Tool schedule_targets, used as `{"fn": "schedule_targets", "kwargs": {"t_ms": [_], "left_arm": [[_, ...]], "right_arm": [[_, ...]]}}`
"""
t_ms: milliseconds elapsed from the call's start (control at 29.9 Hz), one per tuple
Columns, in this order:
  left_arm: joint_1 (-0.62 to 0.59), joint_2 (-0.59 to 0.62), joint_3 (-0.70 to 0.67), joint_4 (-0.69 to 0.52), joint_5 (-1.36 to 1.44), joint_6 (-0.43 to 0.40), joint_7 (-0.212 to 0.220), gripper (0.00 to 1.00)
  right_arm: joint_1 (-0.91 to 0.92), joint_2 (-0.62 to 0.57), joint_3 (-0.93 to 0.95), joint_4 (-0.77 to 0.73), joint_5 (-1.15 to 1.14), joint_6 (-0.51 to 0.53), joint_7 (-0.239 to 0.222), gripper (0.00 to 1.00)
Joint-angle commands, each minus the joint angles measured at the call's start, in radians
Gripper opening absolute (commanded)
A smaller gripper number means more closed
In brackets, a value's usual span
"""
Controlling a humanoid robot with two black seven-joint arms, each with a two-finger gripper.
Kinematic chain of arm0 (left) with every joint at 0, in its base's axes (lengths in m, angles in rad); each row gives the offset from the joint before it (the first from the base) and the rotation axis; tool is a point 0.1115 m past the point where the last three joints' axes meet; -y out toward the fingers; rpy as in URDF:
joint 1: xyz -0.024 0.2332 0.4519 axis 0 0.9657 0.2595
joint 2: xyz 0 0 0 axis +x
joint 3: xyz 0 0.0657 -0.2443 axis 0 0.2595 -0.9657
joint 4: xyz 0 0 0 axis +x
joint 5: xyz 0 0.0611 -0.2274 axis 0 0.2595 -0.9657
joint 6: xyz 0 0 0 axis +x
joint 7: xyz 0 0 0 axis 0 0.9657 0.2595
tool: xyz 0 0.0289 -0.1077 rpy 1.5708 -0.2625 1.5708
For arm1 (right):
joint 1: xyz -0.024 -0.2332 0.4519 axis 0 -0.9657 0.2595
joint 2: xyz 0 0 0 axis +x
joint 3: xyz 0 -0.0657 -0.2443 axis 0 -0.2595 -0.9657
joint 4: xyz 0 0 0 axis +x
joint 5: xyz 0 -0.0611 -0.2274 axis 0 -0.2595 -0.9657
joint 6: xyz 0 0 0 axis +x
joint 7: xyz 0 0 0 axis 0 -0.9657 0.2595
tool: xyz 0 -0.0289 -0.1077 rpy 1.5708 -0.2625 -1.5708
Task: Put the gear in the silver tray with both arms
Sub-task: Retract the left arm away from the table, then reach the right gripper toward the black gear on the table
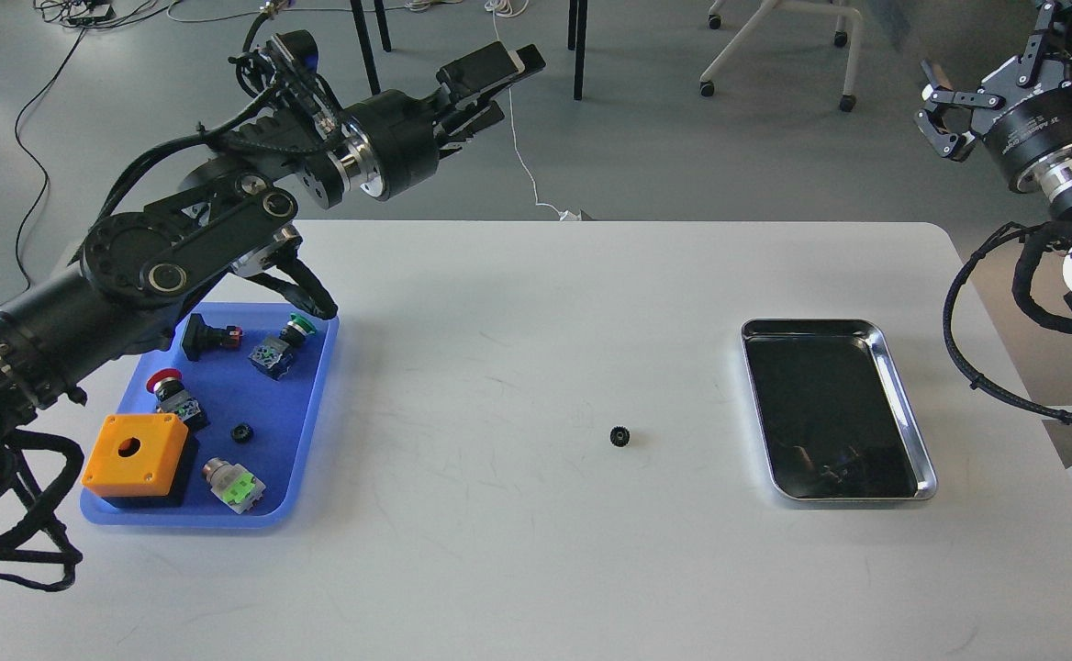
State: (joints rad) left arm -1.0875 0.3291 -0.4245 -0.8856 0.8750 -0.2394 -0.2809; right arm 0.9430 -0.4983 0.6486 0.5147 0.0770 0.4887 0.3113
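Observation:
A small black gear (pixel 619 436) lies alone on the white table (pixel 499 312), a little left of the silver tray (pixel 906 418). The tray's dark mirror-like bottom holds nothing. My left gripper (pixel 488 90) is raised high above the table's far edge and points right. Its fingers stand apart with nothing between them. At the upper right, beyond the table's corner, my right gripper (pixel 942 117) hangs in the air with its prongs spread and empty. Both grippers are far from the gear.
A blue plastic tray (pixel 224 390) at the left holds an orange box (pixel 135 454), several push-button switches and another small black gear (pixel 241 432). My left arm passes over that tray's back edge. Chair and table legs stand on the floor behind.

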Motion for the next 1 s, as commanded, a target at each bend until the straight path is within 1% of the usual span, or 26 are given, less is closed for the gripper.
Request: {"fn": "schedule_targets", "kwargs": {"t_ms": [0,134,234,401,501,668,869,969], "left_arm": [[0.024,0.168,-0.058,0.090,-0.625,-0.062,0.002,0.98],[0.046,0.209,-0.079,0.192,-0.806,-0.155,0.000,0.98],[0.063,0.223,-0.089,0.255,-0.910,-0.213,0.000,0.98],[0.081,0.231,-0.091,0.289,-0.976,-0.225,0.000,0.98],[0.098,0.251,-0.109,0.289,-0.993,-0.227,0.003,0.98],[0.132,0.281,-0.161,0.338,-1.036,-0.230,0.011,0.98],[0.182,0.298,-0.189,0.344,-1.096,-0.244,0.014,0.98],[0.216,0.301,-0.201,0.344,-1.111,-0.245,0.014,0.98]], "right_arm": [[0.211,0.018,-0.297,-0.001,-0.038,0.000,0.002,0.99],[0.327,0.099,-0.421,-0.001,-0.213,0.000,0.002,0.99],[0.379,0.181,-0.457,-0.001,-0.344,0.000,0.000,0.99],[0.447,0.266,-0.475,-0.016,-0.375,0.000,-0.001,0.99],[0.503,0.316,-0.547,-0.027,-0.375,0.000,-0.001,0.99],[0.608,0.352,-0.806,-0.004,-0.378,0.000,0.002,0.99],[0.727,0.498,-1.145,0.019,-0.430,0.000,0.006,0.99],[0.746,0.498,-1.273,0.036,-0.508,0.000,0.008,0.99]]}}
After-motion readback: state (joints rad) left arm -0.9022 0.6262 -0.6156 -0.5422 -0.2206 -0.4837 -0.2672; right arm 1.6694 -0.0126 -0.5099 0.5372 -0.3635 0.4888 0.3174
